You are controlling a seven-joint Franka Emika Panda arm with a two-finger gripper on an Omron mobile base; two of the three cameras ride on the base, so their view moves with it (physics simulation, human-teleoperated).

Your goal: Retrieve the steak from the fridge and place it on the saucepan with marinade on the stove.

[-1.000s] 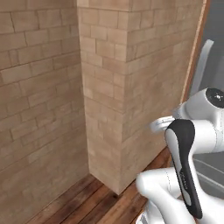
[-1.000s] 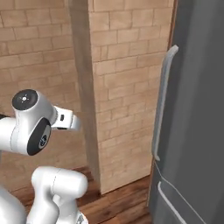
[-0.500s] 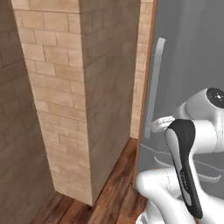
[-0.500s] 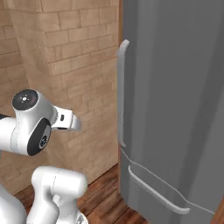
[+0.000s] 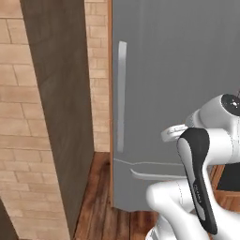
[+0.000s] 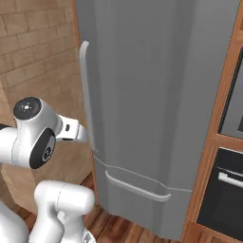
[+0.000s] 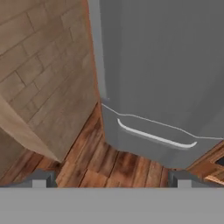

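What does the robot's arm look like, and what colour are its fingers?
The arm is smooth, rounded and white, with dark joint caps and a long black strip down one link. A round dark cap sits on its wrist joint. The gripper has two small dark grey fingertips.

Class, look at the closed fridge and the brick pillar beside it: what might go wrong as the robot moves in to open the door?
1. The fridge handle sits near the brick pillar, so the arm may have little room.
2. The open end effector is apart from the handle and could miss it.
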